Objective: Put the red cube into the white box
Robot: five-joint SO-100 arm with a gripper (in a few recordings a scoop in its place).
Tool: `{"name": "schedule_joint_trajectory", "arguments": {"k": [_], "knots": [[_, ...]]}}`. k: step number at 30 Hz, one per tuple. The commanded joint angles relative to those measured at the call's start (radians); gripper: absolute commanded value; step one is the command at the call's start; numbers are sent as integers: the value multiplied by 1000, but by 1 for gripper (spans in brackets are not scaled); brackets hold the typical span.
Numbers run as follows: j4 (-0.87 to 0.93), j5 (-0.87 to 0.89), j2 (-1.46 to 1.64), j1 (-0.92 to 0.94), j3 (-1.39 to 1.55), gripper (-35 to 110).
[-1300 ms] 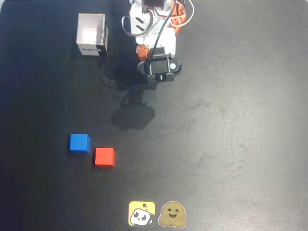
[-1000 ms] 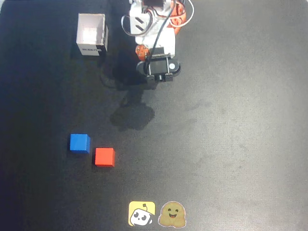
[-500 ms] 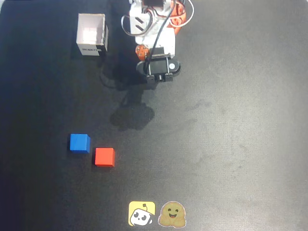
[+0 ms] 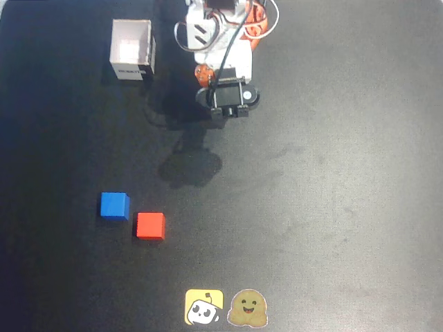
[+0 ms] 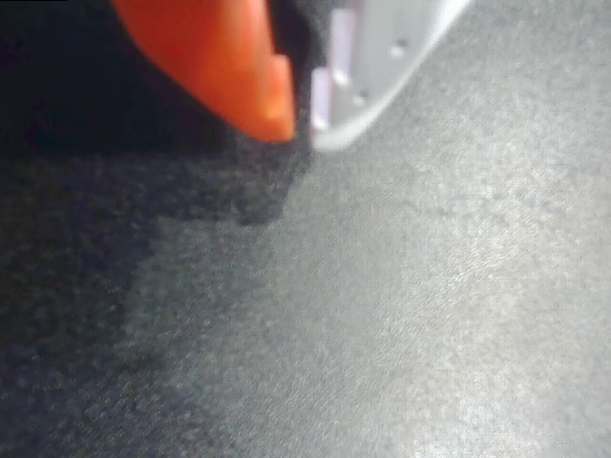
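In the overhead view, the small solid bright red cube (image 4: 150, 225) sits on the flat black table (image 4: 332, 180) toward seven o'clock from the picture's centre. Just beside it, at about its ten o'clock, rests a small solid blue cube (image 4: 114, 206) of the same size; the two stand close with a narrow gap of table between them, not touching.

The small white square open-topped box (image 4: 131, 50), with thin walls and a dark printed label on its lower side, stands upright near eleven o'clock, well apart from both cubes. Its inside looks pale and holds nothing that can be made out.

The white and orange robot arm (image 4: 221, 41) is folded near twelve o'clock, its black camera-bearing wrist pointing down at the table, to the box's three o'clock. It casts a dark shadow on the table below it, toward six o'clock.

In the wrist view the gripper (image 5: 304, 113) shows an orange finger and a white finger at the top edge, their tips nearly touching, with nothing between them, above bare grey-black table surface.

Two flat cartoon stickers, one yellow square (image 4: 203, 307) and one brown smiling blob (image 4: 248, 308), lie side by side at six o'clock in the overhead view.
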Motion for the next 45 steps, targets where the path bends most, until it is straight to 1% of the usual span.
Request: {"name": "schedule_joint_trajectory", "arguments": {"k": [1,14,27,33,36,40,42,45], "knots": [[-14,-6,5,6,-3,0],[-15,-5,5,2,-3,0],[-109,-15,5,6,-5,0],[-137,-29,-11,9,-51,0],[-169,-34,-132,17,-137,0],[-207,-92,-479,78,-367,0],[-221,-95,-523,100,-411,0],[-287,-95,-578,121,-419,1]]}}
